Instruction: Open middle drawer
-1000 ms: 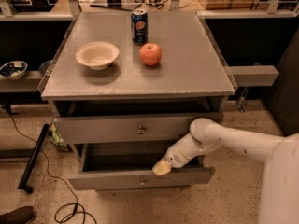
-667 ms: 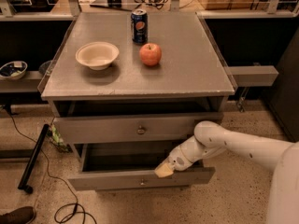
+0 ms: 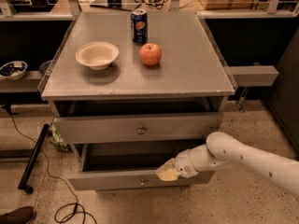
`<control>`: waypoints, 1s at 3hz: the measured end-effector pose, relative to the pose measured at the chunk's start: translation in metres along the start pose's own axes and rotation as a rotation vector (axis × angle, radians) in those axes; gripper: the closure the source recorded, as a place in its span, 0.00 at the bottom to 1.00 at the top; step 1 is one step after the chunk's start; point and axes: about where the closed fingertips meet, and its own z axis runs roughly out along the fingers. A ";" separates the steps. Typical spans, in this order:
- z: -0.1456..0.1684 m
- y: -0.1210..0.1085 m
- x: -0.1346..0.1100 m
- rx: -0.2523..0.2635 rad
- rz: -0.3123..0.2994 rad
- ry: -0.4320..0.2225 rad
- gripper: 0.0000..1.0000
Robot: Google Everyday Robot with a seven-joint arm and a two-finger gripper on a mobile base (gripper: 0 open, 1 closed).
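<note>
The middle drawer (image 3: 117,179) is the grey one pulled well out below the upper drawer, with its dark inside showing and a small round knob (image 3: 141,182) at the centre of its front. My gripper (image 3: 168,173), cream at the tip on a white arm reaching in from the right, rests at the top edge of that front panel, just right of the knob. The upper grey drawer (image 3: 93,129) with its own knob (image 3: 141,130) sits above, slightly out from under the tabletop.
On the grey cabinet top (image 3: 187,78) stand a beige bowl (image 3: 97,55), a red apple (image 3: 150,54) and a blue soda can (image 3: 138,26). A black bar (image 3: 32,157) and cable lie on the floor at left. A grey ledge (image 3: 252,75) juts out at right.
My gripper and forearm have shifted slightly toward the camera and to the right at the middle drawer's front edge. The drawer stays pulled out.
</note>
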 end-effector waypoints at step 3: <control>-0.001 0.001 0.000 0.001 -0.007 -0.006 0.27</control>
